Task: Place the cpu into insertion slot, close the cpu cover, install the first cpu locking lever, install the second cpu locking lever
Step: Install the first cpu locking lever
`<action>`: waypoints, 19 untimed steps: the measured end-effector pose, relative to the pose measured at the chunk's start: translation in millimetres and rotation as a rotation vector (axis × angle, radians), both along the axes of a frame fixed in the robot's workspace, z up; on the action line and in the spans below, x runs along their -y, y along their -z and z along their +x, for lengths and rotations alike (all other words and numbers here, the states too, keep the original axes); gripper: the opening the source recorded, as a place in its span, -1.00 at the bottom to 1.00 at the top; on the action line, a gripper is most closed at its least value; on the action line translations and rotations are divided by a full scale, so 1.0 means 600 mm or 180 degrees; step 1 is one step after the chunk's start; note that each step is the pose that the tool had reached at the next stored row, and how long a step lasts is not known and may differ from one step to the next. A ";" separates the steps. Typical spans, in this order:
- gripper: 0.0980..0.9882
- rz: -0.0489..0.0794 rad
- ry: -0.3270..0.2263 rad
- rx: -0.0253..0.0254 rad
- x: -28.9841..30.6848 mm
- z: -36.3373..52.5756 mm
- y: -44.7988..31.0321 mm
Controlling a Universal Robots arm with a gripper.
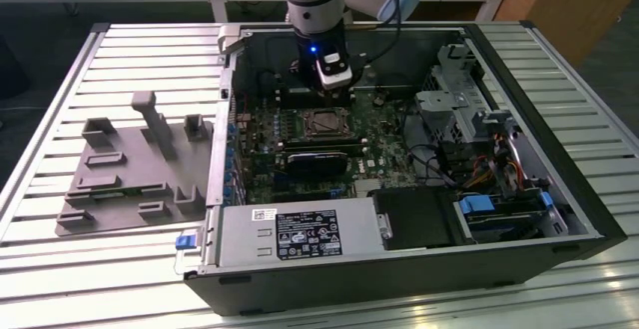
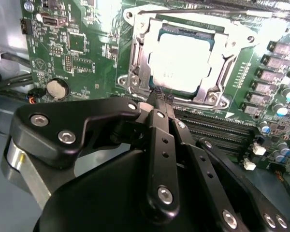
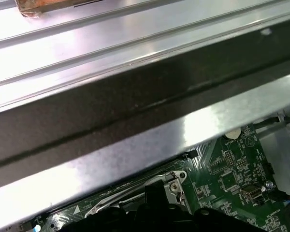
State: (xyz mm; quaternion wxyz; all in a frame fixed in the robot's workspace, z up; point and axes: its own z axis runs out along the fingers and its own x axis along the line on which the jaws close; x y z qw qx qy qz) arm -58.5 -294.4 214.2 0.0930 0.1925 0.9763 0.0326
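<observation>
Beside the cpu cover (image 2: 150,63), pinched-together claw (image 2: 160,96)

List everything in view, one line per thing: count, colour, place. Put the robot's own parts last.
computer case: one, black, open on the slatted table.
slatted table: one, silver-grey, under everything.
motherboard: one, green, on the floor of the case.
insertion slot: one, silvery rim, on the motherboard.
cpu: one, pale silver, lying in the insertion slot.
cpu cover: one, silvery frame, down around the cpu.
coin battery: one, silver, on the motherboard beside the slot.
power supply: one, grey with black label, at the near edge of the case.
fixture tray: one, grey, on the table at the exterior view's left.
arm: one, grey and black, reaching down into the case.
gripper: one, black, fingertips together at the edge of the slot.
</observation>
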 end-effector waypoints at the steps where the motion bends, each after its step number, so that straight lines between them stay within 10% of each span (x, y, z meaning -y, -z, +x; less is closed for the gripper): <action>1: -0.98 -0.0020 0.0000 -0.0004 0.0000 0.000 0.000; 7: -0.98 -0.0139 0.0000 -0.0060 0.0018 0.005 0.001; 14: -0.98 -0.0154 -0.0003 -0.0212 0.0159 0.010 0.004; 19: -0.98 -0.0154 0.0003 -0.0243 0.0318 0.011 0.005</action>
